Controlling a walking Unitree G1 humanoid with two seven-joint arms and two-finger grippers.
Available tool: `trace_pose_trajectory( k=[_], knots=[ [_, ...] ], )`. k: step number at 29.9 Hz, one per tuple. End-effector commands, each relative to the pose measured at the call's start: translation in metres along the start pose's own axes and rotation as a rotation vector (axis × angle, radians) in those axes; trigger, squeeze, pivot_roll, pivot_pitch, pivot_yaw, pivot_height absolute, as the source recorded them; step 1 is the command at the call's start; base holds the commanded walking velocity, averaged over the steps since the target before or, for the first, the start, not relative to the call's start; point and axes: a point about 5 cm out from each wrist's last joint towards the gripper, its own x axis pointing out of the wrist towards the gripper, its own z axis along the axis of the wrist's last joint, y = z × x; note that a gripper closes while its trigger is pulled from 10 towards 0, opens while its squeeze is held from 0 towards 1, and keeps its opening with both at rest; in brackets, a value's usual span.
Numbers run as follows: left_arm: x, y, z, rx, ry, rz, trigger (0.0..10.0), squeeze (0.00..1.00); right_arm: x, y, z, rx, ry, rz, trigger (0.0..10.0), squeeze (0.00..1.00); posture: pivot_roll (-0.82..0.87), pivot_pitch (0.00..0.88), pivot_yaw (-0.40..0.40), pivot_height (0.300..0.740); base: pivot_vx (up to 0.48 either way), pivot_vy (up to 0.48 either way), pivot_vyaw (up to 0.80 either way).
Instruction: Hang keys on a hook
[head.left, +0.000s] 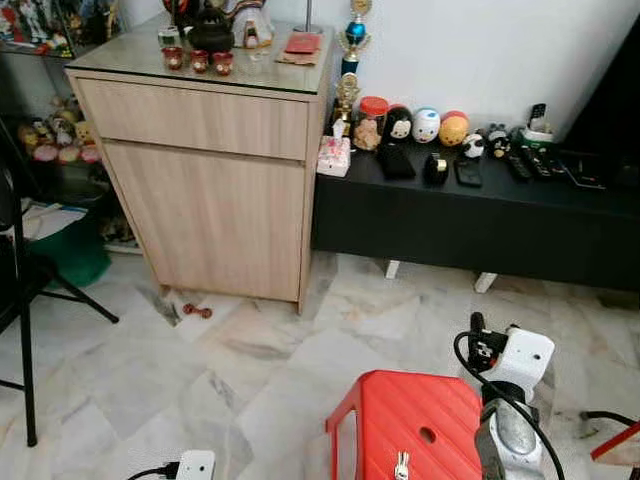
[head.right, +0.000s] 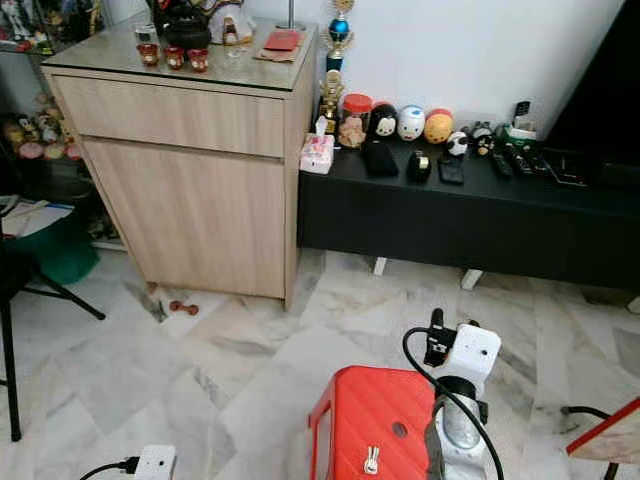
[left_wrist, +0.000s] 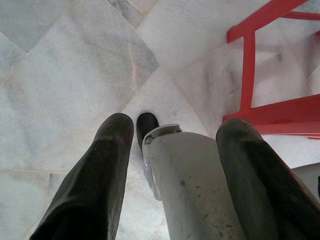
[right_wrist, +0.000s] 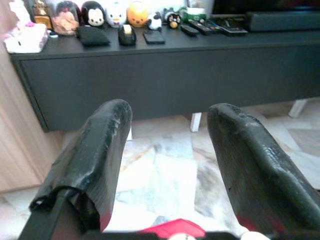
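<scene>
A small bunch of keys (head.left: 401, 466) lies on the top of a red plastic stool (head.left: 440, 400) at the bottom of the head views, close in front of me. My right arm (head.left: 515, 395) rises just right of the stool, above and beside the keys. In the right wrist view my right gripper (right_wrist: 167, 117) is open with nothing between its fingers and points over the stool's edge toward the black console. My left gripper (left_wrist: 177, 127) is open and empty. It hangs low and points down at the marble floor, with my own grey leg (left_wrist: 190, 185) between its fingers.
A wooden cabinet (head.left: 215, 190) with a tea set on top stands ahead left. A low black console (head.left: 480, 215) carries figurines and remotes. A black chair (head.left: 20, 290) is at far left. A white power strip (head.left: 195, 466) and a small red object (head.left: 196, 311) lie on the floor.
</scene>
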Motion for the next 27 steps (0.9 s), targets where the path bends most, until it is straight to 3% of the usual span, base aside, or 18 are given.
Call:
trace_pose_trajectory(
  k=[1,5,13,19,21,27],
  knots=[
    [-0.004,0.001,-0.015,0.038,0.068,-0.010,10.0,0.00,0.000,-0.001,0.001,0.000,-0.002,-0.013,10.0,0.00,0.08,0.000,-0.067,0.740,0.000,0.000,0.00],
    [-0.003,0.011,-0.009,0.069,0.062,-0.001,10.0,0.00,-0.001,0.006,0.001,0.022,-0.014,-0.029,10.0,0.00,0.07,0.000,-0.021,0.740,0.000,0.000,0.00],
    [-0.001,0.016,0.000,0.084,0.044,0.000,10.0,0.00,-0.003,0.010,-0.003,0.032,0.002,-0.029,10.0,0.00,0.06,0.000,0.001,0.740,0.000,0.000,0.00],
    [0.000,0.014,0.002,0.083,0.038,-0.003,10.0,0.00,-0.002,0.013,-0.007,0.009,0.039,-0.009,10.0,0.00,0.07,0.000,-0.018,0.740,0.000,0.000,0.00],
    [0.000,0.010,0.002,0.051,0.036,-0.003,10.0,0.00,0.003,0.021,-0.008,-0.027,0.067,0.071,10.0,0.00,0.08,0.000,-0.046,0.740,0.000,0.000,0.00],
    [0.000,0.008,-0.001,0.039,0.038,-0.001,10.0,0.00,0.007,0.027,-0.004,-0.025,0.055,0.090,10.0,0.00,0.09,0.000,-0.057,0.740,0.000,0.000,0.00]
  ],
)
